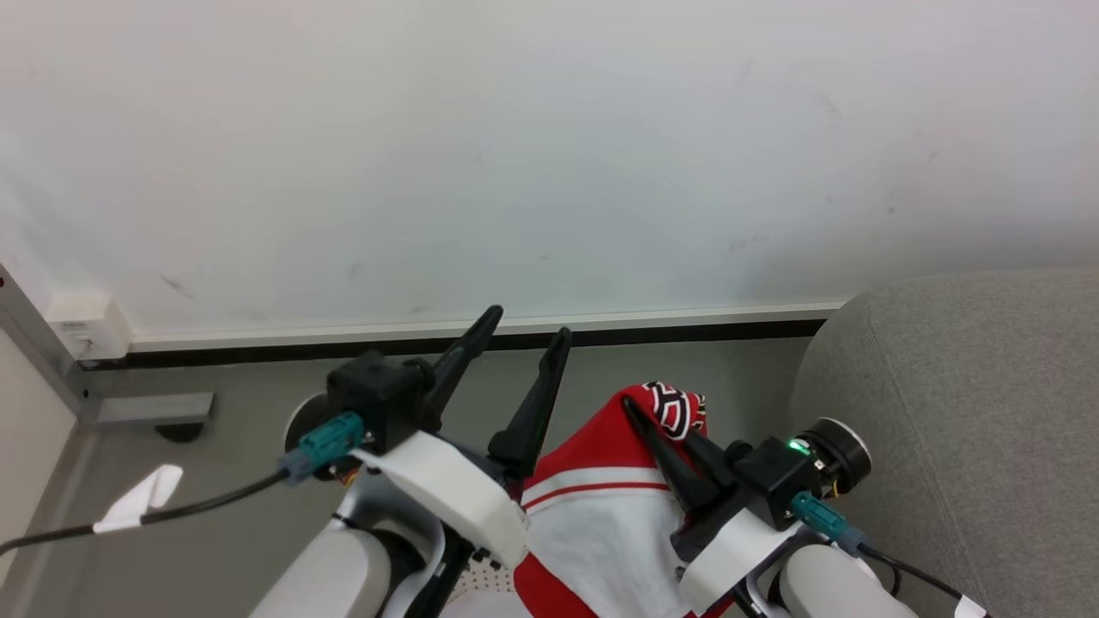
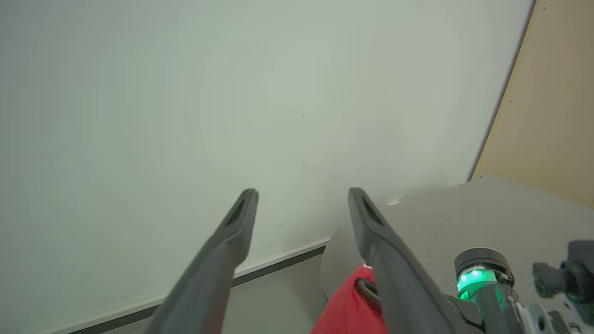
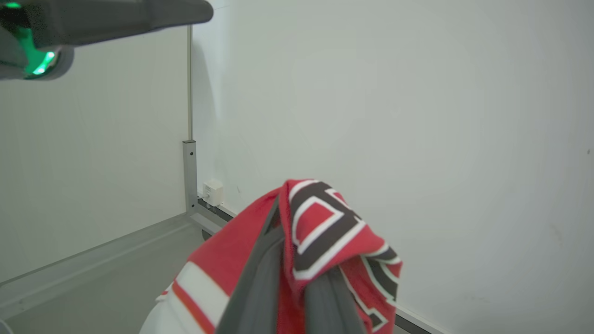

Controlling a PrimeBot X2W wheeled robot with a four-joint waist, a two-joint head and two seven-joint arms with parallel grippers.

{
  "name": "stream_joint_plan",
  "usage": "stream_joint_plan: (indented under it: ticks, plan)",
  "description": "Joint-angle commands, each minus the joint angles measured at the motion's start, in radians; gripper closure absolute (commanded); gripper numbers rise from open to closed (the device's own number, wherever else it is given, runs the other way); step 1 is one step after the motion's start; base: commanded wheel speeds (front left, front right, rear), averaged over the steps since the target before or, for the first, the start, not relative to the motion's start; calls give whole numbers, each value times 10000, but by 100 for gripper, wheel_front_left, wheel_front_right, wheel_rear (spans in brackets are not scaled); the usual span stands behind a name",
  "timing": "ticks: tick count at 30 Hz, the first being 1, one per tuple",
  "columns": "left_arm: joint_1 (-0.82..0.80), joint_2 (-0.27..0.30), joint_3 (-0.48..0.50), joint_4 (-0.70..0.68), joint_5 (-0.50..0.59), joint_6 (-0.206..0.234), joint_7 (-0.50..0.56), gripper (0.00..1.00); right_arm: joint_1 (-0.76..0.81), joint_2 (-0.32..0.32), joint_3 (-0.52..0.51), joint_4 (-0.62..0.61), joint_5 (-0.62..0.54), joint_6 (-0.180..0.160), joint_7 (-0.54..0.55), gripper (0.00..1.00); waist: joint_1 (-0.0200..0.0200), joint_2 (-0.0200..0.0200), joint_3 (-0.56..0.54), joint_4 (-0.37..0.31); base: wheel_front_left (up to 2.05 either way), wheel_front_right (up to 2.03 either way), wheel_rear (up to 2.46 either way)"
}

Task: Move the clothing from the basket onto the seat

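Right end effector [image 1: 657, 419] clamps clothing [image 1: 592, 515]; left end effector [image 1: 528, 322] agape — right wrist shows lettering [image 3: 325, 232].

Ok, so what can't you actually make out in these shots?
- Basket: head view, a dotted white sliver may be it; the left arm and the bottom edge hide the rest.
- Clothing: head view's bottom edge cuts its lower end, so how many pieces the right hand holds is unclear.
- Lettering: right wrist view, folded over the fingers, unreadable.
- Seat: head view's right edge cuts it off.
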Motion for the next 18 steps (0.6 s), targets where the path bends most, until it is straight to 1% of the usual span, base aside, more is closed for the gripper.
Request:
stream_joint_plan:
  ticks: [1,5,11,18]
  plan:
    - [312,128,-38,90,-24,-58,-124,0,112,-14,-245,-37,-168,-21,-72,100,0,-1,8,-37,0,0,0]
    - [853,295,-187,337,107,-30,-412,0,102,-12,-882,-69,-424,-21,-72,100,0,-1,42,-107,0,0,0]
    - [1491,229,-424,947,238,-128,-1289,0,171,-9,-1610,-216,-811,-21,-72,100,0,-1,92,-196,0,0,0]
    - [1903,217,-584,1696,226,-413,-2312,0,244,-9,-2161,-362,-1170,-21,-73,100,0,-1,149,-376,0,0,0]
